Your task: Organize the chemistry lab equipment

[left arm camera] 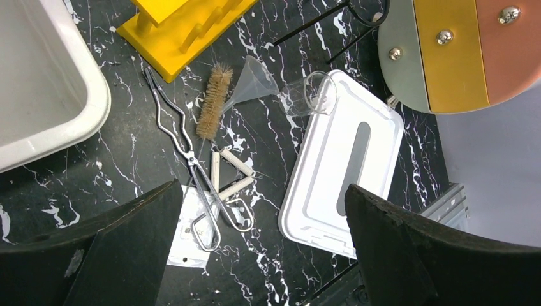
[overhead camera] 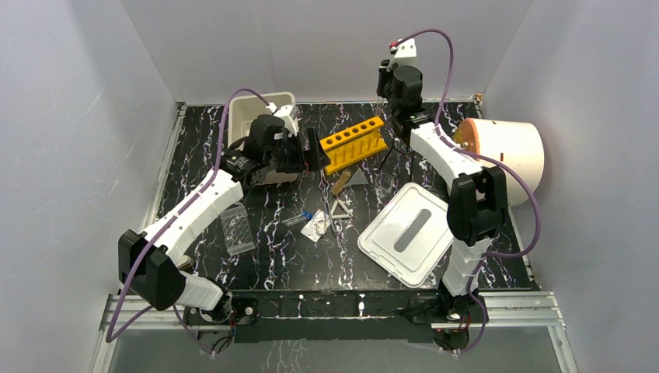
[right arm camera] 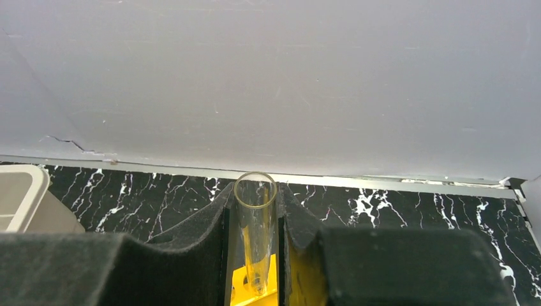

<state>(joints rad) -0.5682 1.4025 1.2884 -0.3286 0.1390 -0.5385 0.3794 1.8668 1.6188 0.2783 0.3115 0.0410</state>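
My right gripper (right arm camera: pixel 256 194) is shut on a clear glass test tube (right arm camera: pixel 255 236) and holds it upright over the yellow tube rack (right arm camera: pixel 265 287). In the top view it (overhead camera: pixel 404 116) hangs by the rack's (overhead camera: pixel 353 144) right end. My left gripper (left arm camera: pixel 263 191) is open and empty above the loose items, beside the rack (overhead camera: pixel 315 151). Below it lie metal tongs (left arm camera: pixel 185 140), a white triangle (left arm camera: pixel 231 172), a tan brush (left arm camera: pixel 214 102), a clear funnel (left arm camera: pixel 255 80) and a glass beaker (left arm camera: pixel 312 95) standing upright. A blue-capped vial (overhead camera: pixel 299 218) lies mid-table. The black ring stand (overhead camera: pixel 386 159) stands right of the rack.
A white bin (overhead camera: pixel 249 109) sits at the back left. A white lid (overhead camera: pixel 408 233) lies front right. A big white and orange cylinder (overhead camera: pixel 505 151) lies at the right edge. A clear plastic tray (overhead camera: pixel 237 229) lies left and a white packet (left arm camera: pixel 188 226) under the tongs.
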